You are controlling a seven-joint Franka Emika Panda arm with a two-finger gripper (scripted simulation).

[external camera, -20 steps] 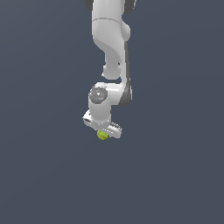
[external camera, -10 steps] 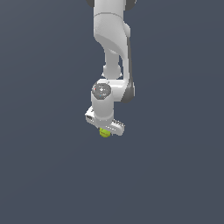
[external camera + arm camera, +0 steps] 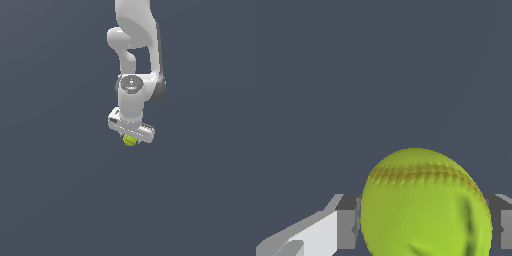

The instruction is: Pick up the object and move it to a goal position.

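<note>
A small yellow-green ball (image 3: 130, 140) with faint seam lines sits just under the white hand of my arm, held in my gripper (image 3: 130, 141) well off the dark surface. In the wrist view the ball (image 3: 423, 205) fills the space between the two grey fingertips (image 3: 346, 222), which press against its sides. The fingers are hidden behind the hand and ball in the exterior view. No goal marker shows in either view.
The white arm (image 3: 135, 45) comes down from the top edge of the exterior view. A plain dark blue-grey background (image 3: 50, 190) surrounds it on all sides.
The arm has carried the ball a little upward and toward the exterior view's right. The grip on the ball has not changed.
</note>
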